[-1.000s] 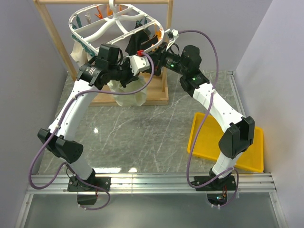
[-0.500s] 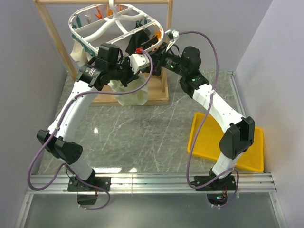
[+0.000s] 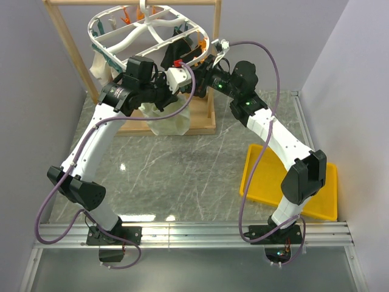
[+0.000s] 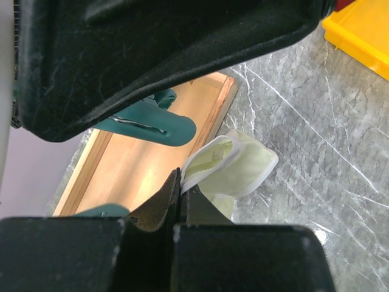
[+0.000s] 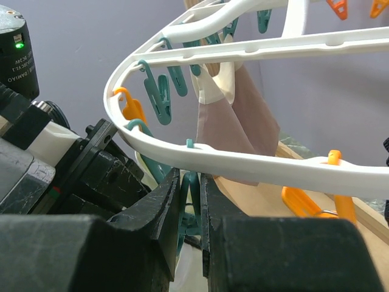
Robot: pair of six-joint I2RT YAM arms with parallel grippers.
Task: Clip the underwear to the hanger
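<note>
Both arms meet under the near rim of the hanger [image 3: 201,38].
The left gripper [image 4: 180,182] is pinched fully closed on the edge of the cream underwear [image 4: 237,170], which dangles above the wooden rack base [image 4: 140,164]. The right gripper [image 5: 188,182], jaws narrowly apart, squeezes a teal clip [image 5: 189,207] hanging from the hanger's rim.

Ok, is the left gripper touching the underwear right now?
Touching. The left wrist view shows the left gripper shut on the underwear, pinching its white-trimmed edge with no gap.
</note>
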